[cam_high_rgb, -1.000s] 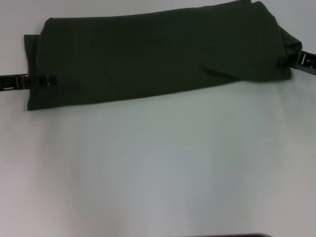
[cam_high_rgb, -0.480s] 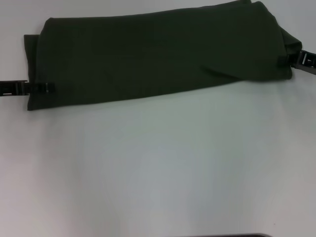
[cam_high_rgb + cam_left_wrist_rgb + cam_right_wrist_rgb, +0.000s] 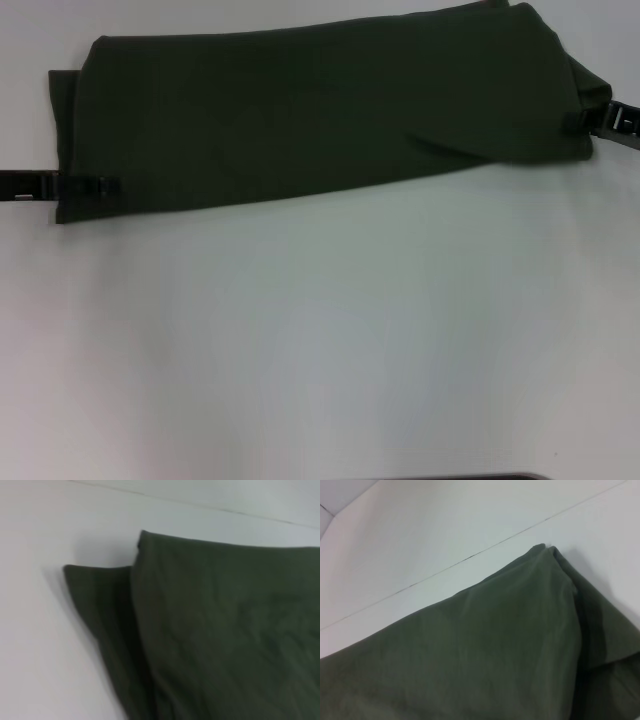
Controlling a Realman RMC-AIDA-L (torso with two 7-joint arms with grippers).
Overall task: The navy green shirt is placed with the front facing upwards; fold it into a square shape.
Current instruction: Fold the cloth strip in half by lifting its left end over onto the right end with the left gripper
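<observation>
The navy green shirt (image 3: 320, 110) lies folded into a long band across the far part of the white table, plain side up, with no lettering or collar showing. My left gripper (image 3: 100, 186) reaches in from the left and overlaps the band's left end near its front corner. At the right end, my right gripper (image 3: 600, 120) sits against the bunched fabric. The left wrist view shows the shirt's (image 3: 225, 630) stacked layers at a corner. In the right wrist view a rounded fold of the shirt (image 3: 470, 650) fills the lower part of the frame.
White table (image 3: 320, 340) stretches from the shirt toward me. A dark edge (image 3: 470, 477) shows at the very bottom of the head view. A thin seam (image 3: 470, 557) crosses the table surface beyond the shirt.
My left gripper has slid along the shirt's left end toward the near edge. The right gripper has barely shifted. The shirt has not moved.
</observation>
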